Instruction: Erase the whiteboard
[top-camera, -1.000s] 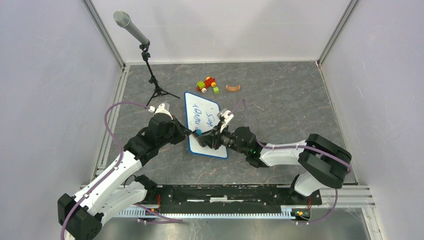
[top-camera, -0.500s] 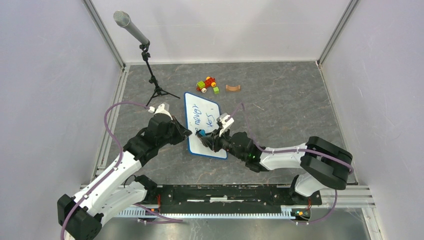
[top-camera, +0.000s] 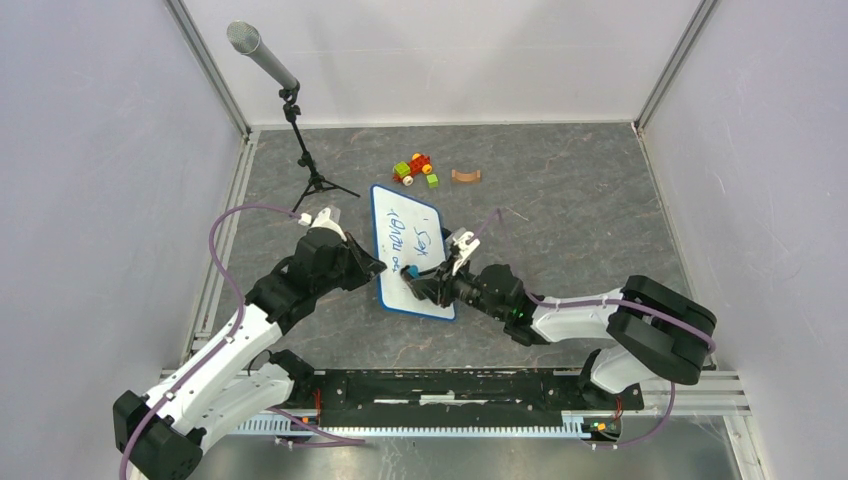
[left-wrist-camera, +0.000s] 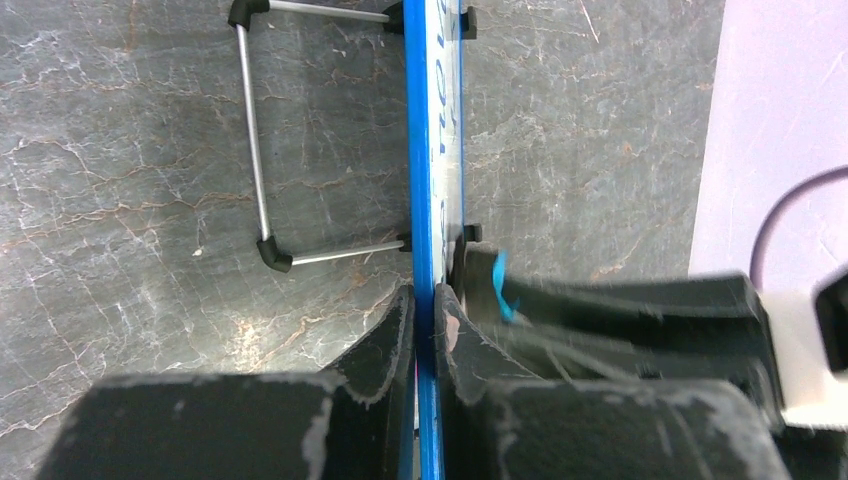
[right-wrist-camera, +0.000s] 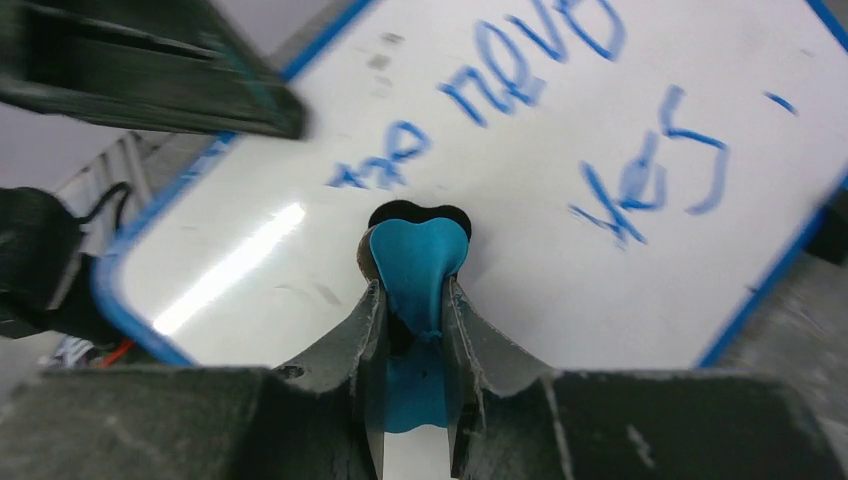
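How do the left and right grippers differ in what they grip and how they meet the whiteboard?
The left gripper is shut on the blue rim of the whiteboard, a finger on each face; the right gripper is shut on a blue eraser. The left gripper meets the board edge-on; the right gripper faces its written side, eraser tip seemingly touching. Both are shut.

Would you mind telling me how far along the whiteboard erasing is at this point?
The near end of the whiteboard looks wiped clean. In hand: the left gripper clamps the board's edge while the right gripper presses a blue eraser onto it. Left: the blue handwriting across the far half.
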